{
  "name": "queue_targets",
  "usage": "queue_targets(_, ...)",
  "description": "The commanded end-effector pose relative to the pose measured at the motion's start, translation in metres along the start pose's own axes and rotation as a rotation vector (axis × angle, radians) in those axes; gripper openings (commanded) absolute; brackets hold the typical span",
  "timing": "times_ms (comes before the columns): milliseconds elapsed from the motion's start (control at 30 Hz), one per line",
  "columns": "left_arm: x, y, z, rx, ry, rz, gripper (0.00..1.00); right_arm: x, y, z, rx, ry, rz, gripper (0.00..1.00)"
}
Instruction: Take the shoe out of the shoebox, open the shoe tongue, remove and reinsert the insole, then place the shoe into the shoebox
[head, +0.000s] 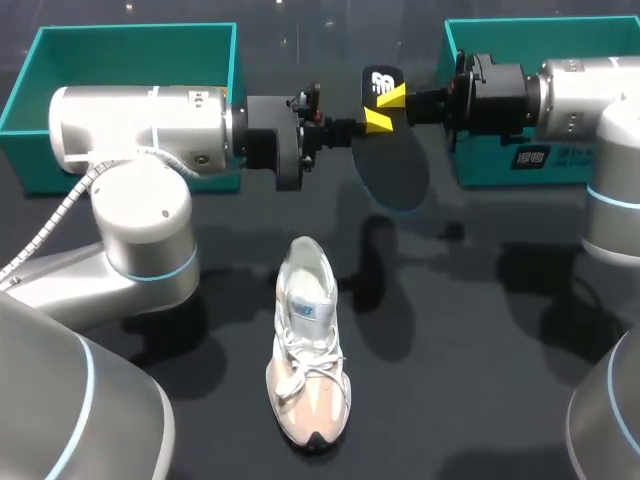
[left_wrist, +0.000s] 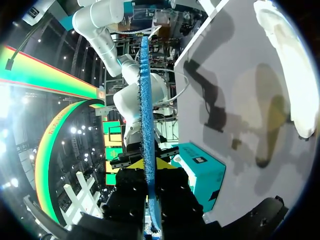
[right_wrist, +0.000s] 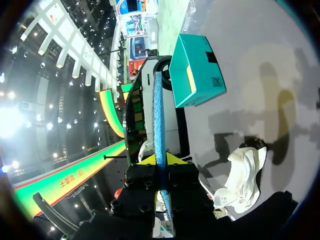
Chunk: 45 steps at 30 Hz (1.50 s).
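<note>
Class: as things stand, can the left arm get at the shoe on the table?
Probably not yet: nothing blocks the shoe, but the left gripper and right gripper are shut on the insole.

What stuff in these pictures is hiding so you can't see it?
- Head view: the left shoebox inside, partly covered by my left arm.
- Head view: the right shoebox, cut off by the edge, behind my right arm.
- Wrist views: the insole shows only its edge.
</note>
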<state>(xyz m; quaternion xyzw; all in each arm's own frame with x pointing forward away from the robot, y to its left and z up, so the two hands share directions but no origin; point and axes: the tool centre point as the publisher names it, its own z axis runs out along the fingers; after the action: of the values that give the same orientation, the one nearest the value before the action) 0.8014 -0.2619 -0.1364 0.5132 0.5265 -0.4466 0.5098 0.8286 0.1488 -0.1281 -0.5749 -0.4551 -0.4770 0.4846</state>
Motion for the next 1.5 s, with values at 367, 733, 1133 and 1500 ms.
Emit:
queue_targets(367, -0.002, -0.003, -0.039, -0.014, 0.011, -0.051, 0.00, -0.004, -0.012, -0.024, 0.009, 0.083, -0.093, 1.00)
queue_targets(733, 0.004, -0.013, -0.086, 0.005, -0.016, -0.338, 0.00, -0.006, -0.019, -0.043, -0.005, 0.070, -0.098, 1.00)
queue_targets(1133, 0.016, -0.019, -0.101, 0.038, 0.081, -0.872, 0.00, -0.006, -0.019, -0.043, -0.005, 0.070, -0.098, 1.00)
queue_targets(1500, 0.016, -0.019, -0.101, 0.038, 0.081, -0.872, 0.00, -0.006, -0.019, -0.043, -0.005, 0.070, -0.098, 1.00)
